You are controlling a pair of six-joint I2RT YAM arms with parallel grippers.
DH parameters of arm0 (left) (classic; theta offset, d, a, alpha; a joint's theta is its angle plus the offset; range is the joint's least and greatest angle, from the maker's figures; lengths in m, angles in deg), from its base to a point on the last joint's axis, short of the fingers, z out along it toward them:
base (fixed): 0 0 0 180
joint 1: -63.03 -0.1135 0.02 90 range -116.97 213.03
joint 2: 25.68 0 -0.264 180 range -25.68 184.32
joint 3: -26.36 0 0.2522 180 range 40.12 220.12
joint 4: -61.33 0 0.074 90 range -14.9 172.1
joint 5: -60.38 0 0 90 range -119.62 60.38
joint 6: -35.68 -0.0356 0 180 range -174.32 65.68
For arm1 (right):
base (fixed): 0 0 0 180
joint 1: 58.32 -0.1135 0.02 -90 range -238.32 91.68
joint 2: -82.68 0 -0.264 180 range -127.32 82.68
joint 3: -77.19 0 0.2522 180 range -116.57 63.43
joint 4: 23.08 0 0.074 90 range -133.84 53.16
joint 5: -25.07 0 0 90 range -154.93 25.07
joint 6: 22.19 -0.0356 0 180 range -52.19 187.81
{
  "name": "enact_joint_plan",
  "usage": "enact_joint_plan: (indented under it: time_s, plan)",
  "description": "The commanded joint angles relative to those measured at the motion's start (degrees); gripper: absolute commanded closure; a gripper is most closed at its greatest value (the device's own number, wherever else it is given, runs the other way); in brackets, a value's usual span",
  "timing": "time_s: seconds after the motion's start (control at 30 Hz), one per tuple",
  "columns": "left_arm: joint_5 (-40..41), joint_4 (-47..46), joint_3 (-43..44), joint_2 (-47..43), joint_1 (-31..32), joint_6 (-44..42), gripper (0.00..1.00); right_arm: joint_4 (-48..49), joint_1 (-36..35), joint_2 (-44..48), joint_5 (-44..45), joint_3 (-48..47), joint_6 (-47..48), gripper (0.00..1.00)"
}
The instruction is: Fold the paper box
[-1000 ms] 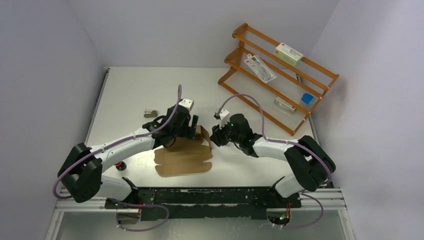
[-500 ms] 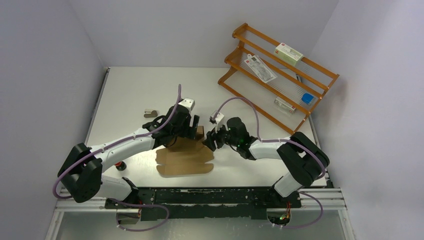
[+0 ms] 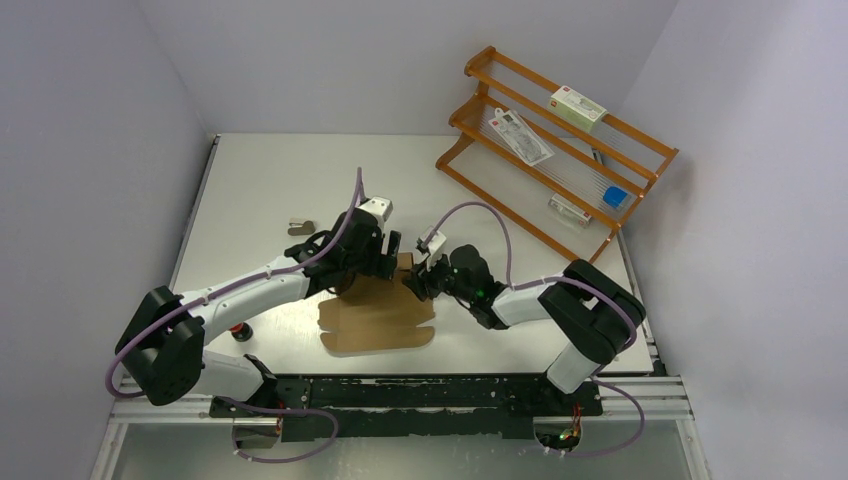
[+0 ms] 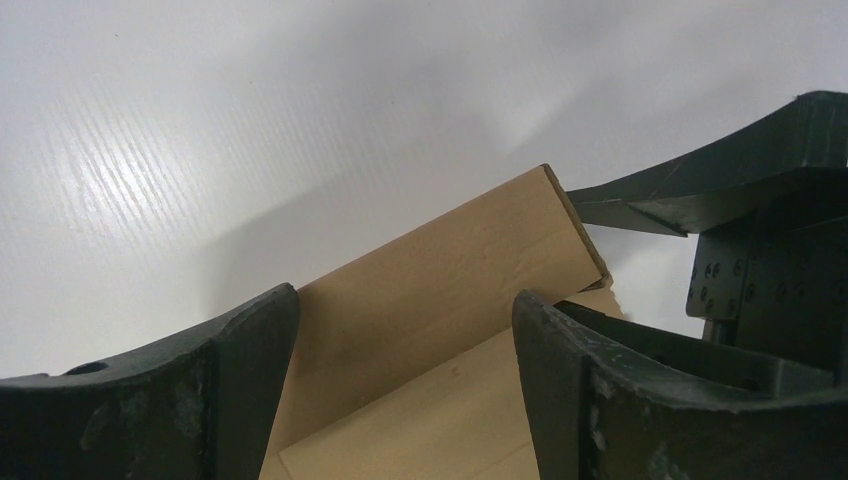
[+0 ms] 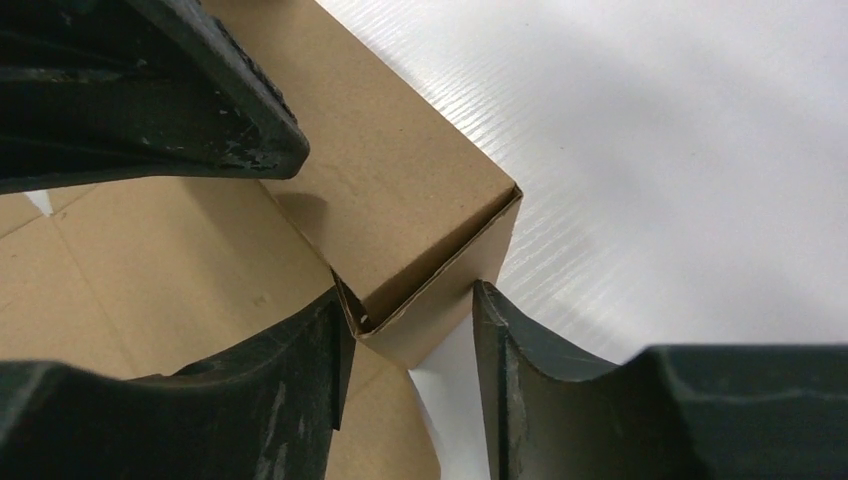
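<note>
Well, both arms stretch low to the middle of the table (image 3: 270,190), where the paper box (image 3: 375,318) lies half flat with its far wall raised and bare surface beyond. The left gripper (image 3: 390,260) stands spread astride that wall, and the right gripper (image 3: 416,282) meets its right corner. Both wrist views show the corner between the fingers (image 5: 290,400); pinched or not, I cannot tell.

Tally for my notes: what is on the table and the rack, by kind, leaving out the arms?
Brown paper box: 1
Orange rack: 1
White packages on rack: 3
Blue item on rack: 1
Grey piece on table: 1
Red object by left arm: 1
Total: 8
</note>
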Motion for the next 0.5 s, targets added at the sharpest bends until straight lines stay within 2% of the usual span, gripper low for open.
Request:
enact_joint_plan:
  time_s: [0.0, 0.2, 0.23, 0.37, 0.47]
  plan:
    - [-4.1, 1.1, 0.2, -0.2, 0.3, 1.7, 0.18, 6.7, -1.7, -0.2, 6.6, 1.2, 0.7, 0.54]
    - [-6.4, 1.9, 0.2, -3.0, 0.2, 2.9, 0.18, 7.5, -2.3, 0.3, 10.9, 2.5, 2.2, 0.68]
    - [-6.7, 1.9, 0.2, -4.2, 0.2, 3.1, 0.17, 7.5, -2.3, 0.5, 11.0, 2.7, 2.3, 0.73]
    - [-5.7, 3.2, 1.4, -8.4, -0.6, 3.2, 0.13, 6.7, -2.3, 0.6, 10.0, 2.7, 3.2, 0.76]
    - [-6.5, 5.2, 4.2, -8.3, -2.4, 2.5, 0.1, 5.6, -2.3, 0.7, 8.1, 2.1, 3.7, 0.76]
